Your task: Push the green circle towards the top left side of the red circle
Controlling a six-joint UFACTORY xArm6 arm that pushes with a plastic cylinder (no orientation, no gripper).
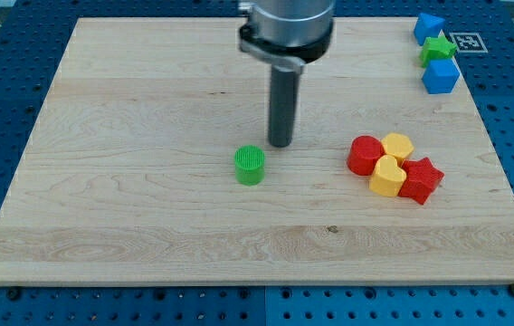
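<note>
The green circle is a small round block on the wooden board, near the middle. The red circle sits to the view's right of it, at the left end of a tight cluster. My tip rests on the board just to the upper right of the green circle, a small gap apart from it. The rod rises straight up to the arm's head at the view's top.
Touching the red circle are a yellow hexagon and a yellow heart, with a red star beyond them. At the view's top right stand a blue block, a green star and a blue cube. The board lies on a blue pegboard.
</note>
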